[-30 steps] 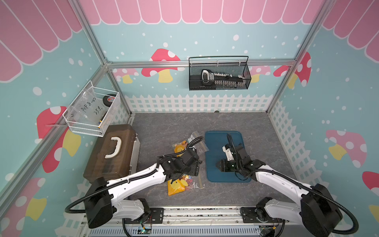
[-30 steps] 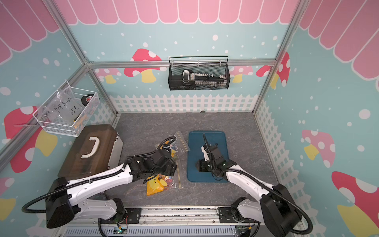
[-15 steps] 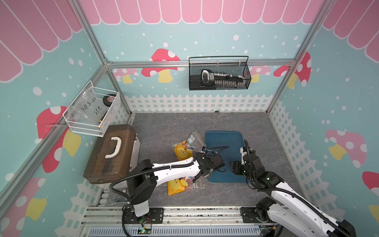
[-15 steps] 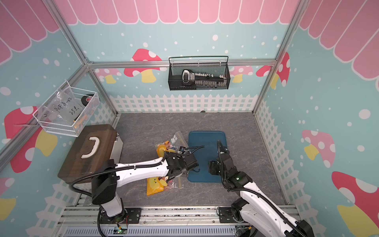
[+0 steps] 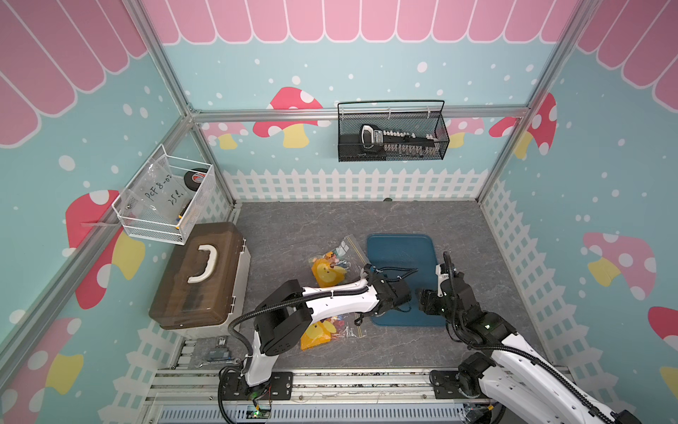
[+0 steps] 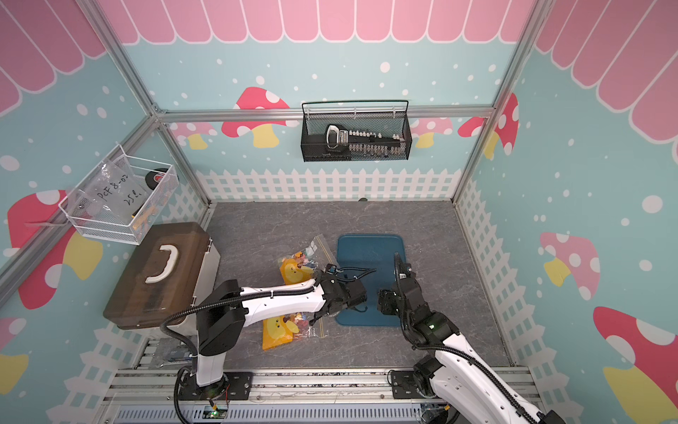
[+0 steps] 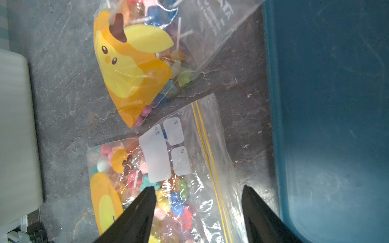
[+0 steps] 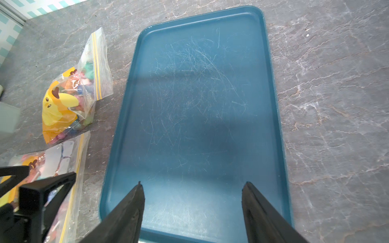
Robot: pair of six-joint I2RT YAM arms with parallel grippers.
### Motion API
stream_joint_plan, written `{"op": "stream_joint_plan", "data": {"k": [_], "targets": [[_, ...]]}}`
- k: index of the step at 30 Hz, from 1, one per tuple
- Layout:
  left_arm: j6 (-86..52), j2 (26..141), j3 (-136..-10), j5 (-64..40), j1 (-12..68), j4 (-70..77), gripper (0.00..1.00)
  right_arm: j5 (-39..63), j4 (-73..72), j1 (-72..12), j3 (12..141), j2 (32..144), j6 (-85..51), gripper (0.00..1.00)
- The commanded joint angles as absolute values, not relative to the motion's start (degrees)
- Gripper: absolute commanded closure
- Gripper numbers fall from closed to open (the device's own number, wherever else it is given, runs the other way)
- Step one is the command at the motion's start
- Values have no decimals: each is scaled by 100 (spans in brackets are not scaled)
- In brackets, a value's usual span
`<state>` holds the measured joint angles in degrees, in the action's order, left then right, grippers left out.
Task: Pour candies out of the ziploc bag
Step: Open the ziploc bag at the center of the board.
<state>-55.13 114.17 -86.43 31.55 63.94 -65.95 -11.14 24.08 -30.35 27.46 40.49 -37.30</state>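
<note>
Beneath spread, empty left fingers [image 7: 137,210] lies the ziploc bag [image 7: 210,166] — pinching slick film over candies [image 7: 176,205] may slip; right fingers [image 8: 130,207] gape empty.

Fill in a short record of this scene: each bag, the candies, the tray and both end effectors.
near bag: lying flat beside the tray, white label patches facing up
far bag: lying beside the tray's far half, duck print showing
candies: all inside the two bags
tray: blue, no candies on it
left end effector: open, over the near bag
right end effector: open, over the tray
</note>
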Motion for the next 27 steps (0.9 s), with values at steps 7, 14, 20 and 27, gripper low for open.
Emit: {"op": "stream_joint_plan", "data": {"k": [7, 14, 20, 27], "targets": [[-5667, 11686, -8860, 3287, 6427, -6842, 36, -1239, 2479, -2984, 2758, 4102, -3584, 27], [-5470, 11873, -9041, 3182, 6425, -6790, 33, -1213, 2496, -2978, 2724, 4021, -3594, 27], [-5450, 11936, -9015, 3230, 6430, -6807, 35, -1243, 2553, -2977, 2720, 3931, -3603, 27], [-5409, 12014, -8965, 3278, 6425, -6813, 36, -1239, 2592, -2979, 2733, 3849, -3603, 27]]}}
